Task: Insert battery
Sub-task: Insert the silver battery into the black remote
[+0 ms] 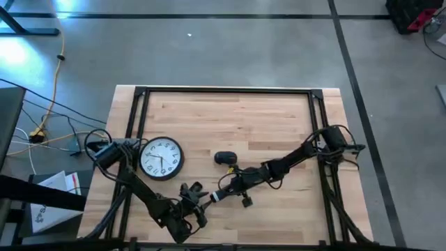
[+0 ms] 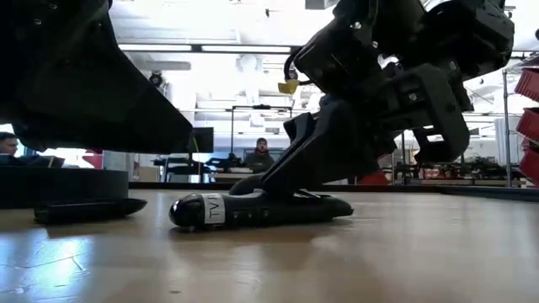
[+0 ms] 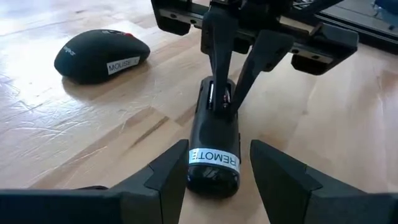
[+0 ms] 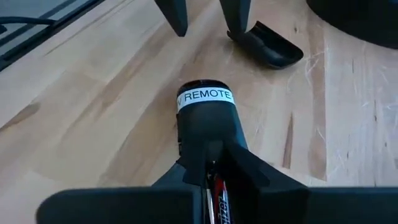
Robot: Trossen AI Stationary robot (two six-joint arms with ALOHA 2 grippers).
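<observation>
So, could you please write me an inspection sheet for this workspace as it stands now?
Surface: wooden table with a black frame, scuffed.
Job's things: remote lies flat, labelled REMOTE; a battery is at its open compartment; the cover lies loose beside it.
Clutter: mouse and clock on the table.
Grippers: right gripper is shut on the battery over the remote; left gripper is open, its fingers in the air short of the remote's labelled end.
Cables: several run over the floor left of the table.
Surroundings: concrete floor; a person sits far behind the table.
</observation>
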